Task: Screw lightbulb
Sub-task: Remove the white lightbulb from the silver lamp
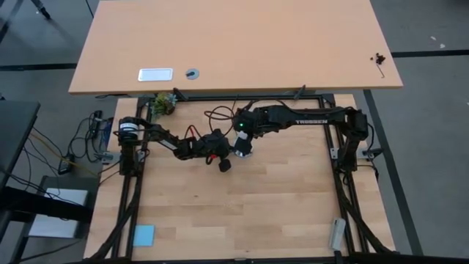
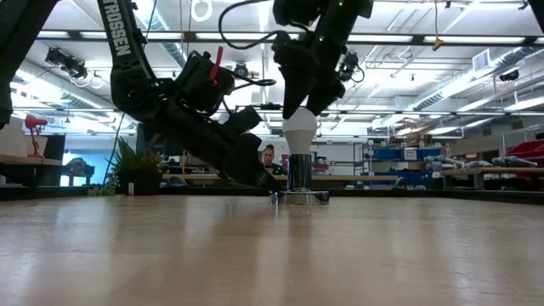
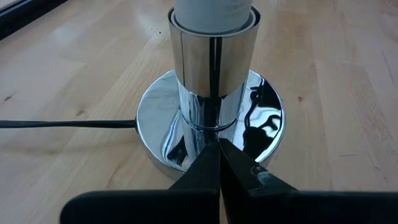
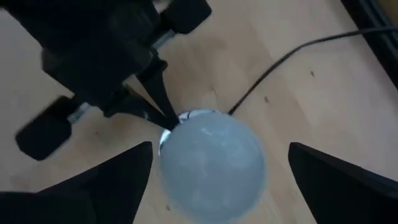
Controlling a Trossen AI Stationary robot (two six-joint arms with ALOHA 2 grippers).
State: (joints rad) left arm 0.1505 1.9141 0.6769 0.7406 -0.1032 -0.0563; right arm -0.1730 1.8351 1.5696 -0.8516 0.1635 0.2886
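Your lightbulb (image 2: 299, 129) stands upright in the chrome socket (image 3: 214, 59), near the middle of the wooden table (image 1: 242, 213). From the low view the white frosted globe sits on top of the socket's shiny cylinder, its narrow end down inside the collar. The left wrist view shows the white neck filling the socket's mouth; how far it is threaded in you cannot tell.

Right gripper (image 4: 214, 171): directly above the bulb, pointing down. Its two dark fingers (image 4: 118, 180) are spread wide, one on each side of the globe, with a clear gap on both sides. Nothing pinched. In the low view the right arm drops in from above, its fingertips flanking the top of the bulb.

Left gripper (image 3: 219, 171): fingers pressed together, tips down at the socket's round mirrored base (image 3: 264, 106), just in front of the cylinder. The tips look to be touching or nearly touching the base plate; you cannot tell which. The left arm slants in low across the table in the low view.

Black cord (image 3: 65, 124) runs off from the base plate across the wood.

Elsewhere on the table: a blue square (image 1: 143, 235) near the front left corner, well apart from the work. A small potted plant (image 1: 163, 103) sits at the table's back edge.
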